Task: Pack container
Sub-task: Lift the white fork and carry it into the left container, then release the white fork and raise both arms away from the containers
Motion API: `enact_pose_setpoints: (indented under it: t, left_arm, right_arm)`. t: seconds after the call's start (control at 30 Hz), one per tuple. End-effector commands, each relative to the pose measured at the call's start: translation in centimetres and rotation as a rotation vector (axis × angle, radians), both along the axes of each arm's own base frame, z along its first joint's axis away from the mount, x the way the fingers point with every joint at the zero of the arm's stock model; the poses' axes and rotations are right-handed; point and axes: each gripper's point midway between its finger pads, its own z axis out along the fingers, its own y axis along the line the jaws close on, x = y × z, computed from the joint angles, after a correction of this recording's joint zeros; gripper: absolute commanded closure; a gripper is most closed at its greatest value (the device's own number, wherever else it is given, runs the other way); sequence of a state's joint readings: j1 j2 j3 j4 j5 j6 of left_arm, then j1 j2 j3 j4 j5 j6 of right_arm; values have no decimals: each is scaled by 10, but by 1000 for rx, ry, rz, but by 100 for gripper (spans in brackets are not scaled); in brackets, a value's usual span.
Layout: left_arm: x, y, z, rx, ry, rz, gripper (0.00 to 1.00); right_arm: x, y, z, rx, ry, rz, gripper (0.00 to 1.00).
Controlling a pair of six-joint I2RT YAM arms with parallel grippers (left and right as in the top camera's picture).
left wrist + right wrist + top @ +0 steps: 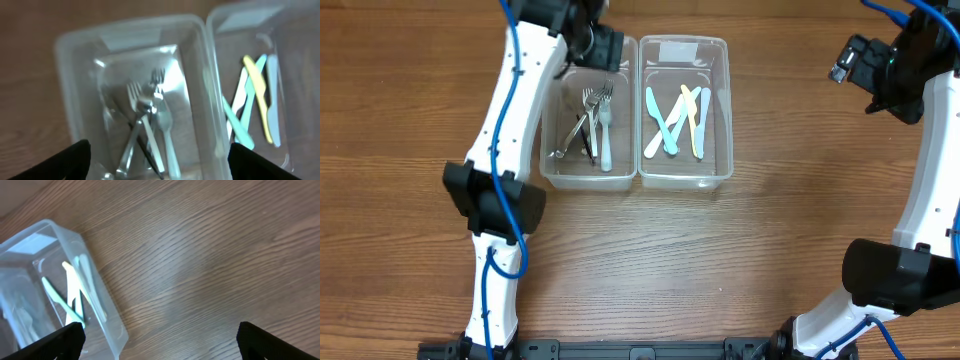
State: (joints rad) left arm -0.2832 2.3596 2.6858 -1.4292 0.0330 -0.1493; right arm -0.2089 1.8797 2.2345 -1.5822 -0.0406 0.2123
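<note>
Two clear plastic containers stand side by side at the table's back centre. The left container [553, 170] holds several forks [596, 122], metal and pale plastic. The right container [720, 110] holds several plastic knives [676, 122], teal, yellow and white. My left gripper [605, 45] hangs above the far end of the left container, open and empty; its wrist view looks down on the forks [147, 125] and the knives [252, 100]. My right gripper [850, 62] is open and empty over bare table at the far right; its wrist view shows the knife container [107, 310] at left.
The wooden table [790, 240] surrounds the containers. The left arm's white links run down the table's left side, and the right arm's base stands at the lower right.
</note>
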Motion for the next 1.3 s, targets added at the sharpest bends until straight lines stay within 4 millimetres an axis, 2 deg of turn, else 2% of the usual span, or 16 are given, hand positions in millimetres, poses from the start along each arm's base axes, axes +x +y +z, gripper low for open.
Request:
enact_pose_setpoints:
  t: [0.0,0.03,0.1,0.13,0.17,0.2,0.23,0.27,0.37,0.4,0.47,0.57,0.77,0.97,1.27]
  left_arm:
    - [-15,37,104,44,-237,86,11]
    - [-27,49,129,57,-288,124,11]
    - [-46,68,161,96,-355,179,10]
    - [-62,84,185,138,-408,226,9]
    - [-75,97,203,169,-447,264,9]
    - [-102,117,231,196,-510,337,7]
    - [-117,126,245,200,-541,370,6]
    - [-133,133,257,199,-566,395,0]
    - [-174,147,285,179,-631,421,0]
    - [-197,153,298,163,-665,428,0]
    - [-211,157,304,154,-682,431,0]
    - [-224,160,312,139,-708,434,0]
    - [-228,161,314,134,-716,435,0]
    - [-228,161,314,134,-716,435,0]
    - [-228,161,314,134,-716,435,0]
  right_arm:
    - [-2,21,26,22,-89,132,0]
    - [-4,28,39,20,-130,173,0]
    - [-10,44,67,18,-217,244,0]
    - [-14,54,86,17,-278,297,0]
    - [-22,68,111,14,-366,371,0]
    - [-36,82,146,-1,-488,434,0]
    - [-43,86,161,-14,-539,443,0]
    - [-53,89,178,-34,-597,450,0]
    - [-88,94,222,-84,-752,455,0]
    - [-111,97,241,-108,-818,457,0]
    - [-129,99,250,-121,-854,458,0]
    - [-150,101,259,-133,-887,458,0]
    - [-177,105,249,-119,-847,457,0]
    - [-185,106,223,-78,-734,454,0]
    - [-179,105,216,-65,-699,453,0]
